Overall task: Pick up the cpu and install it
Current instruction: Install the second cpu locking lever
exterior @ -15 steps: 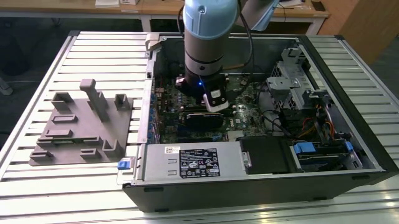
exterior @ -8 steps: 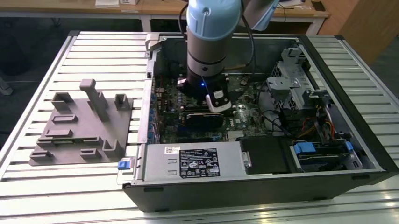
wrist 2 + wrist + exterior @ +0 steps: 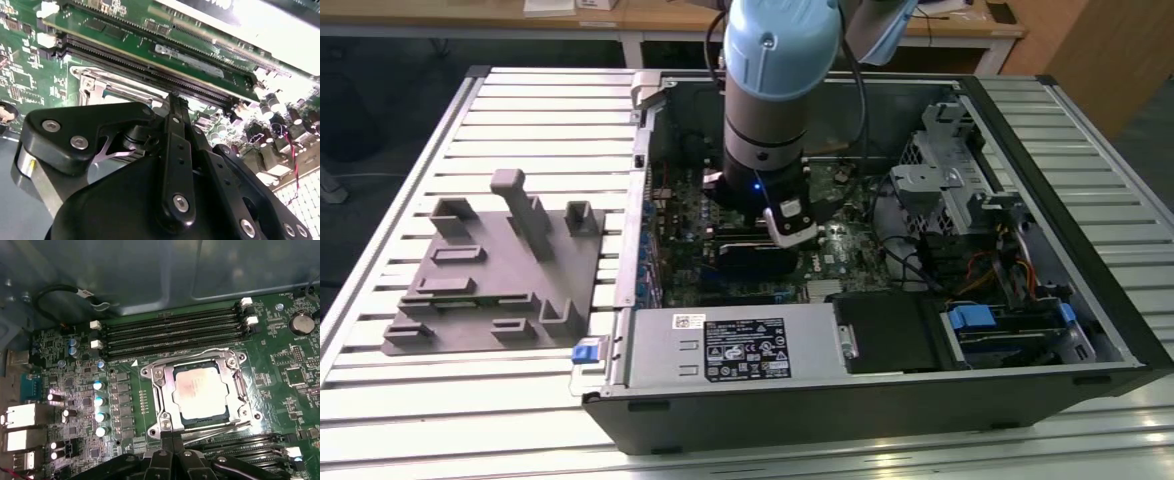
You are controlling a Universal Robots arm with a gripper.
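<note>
The cpu [image 3: 200, 390], a flat square chip with a pale silver-grey top, lies inside the metal socket frame [image 3: 160, 390] on the green motherboard. My gripper [image 3: 172, 437] hovers just beside one edge of that frame, its two black fingers pressed together with nothing between them. The second wrist view has the gripper [image 3: 175, 100] side on, its tip over the socket's metal edge [image 3: 95, 82]. In the exterior view the gripper [image 3: 790, 235] is lowered into the open computer case [image 3: 1067, 150], over the board's middle.
Memory slots [image 3: 170, 332] run along the socket's far side, and more lie under the fingers. A grey plastic tray with upright blocks [image 3: 480, 290] sits on the slatted table at the exterior view's left. A power supply [image 3: 734, 345] and drive cage [image 3: 961, 190] crowd the case.
</note>
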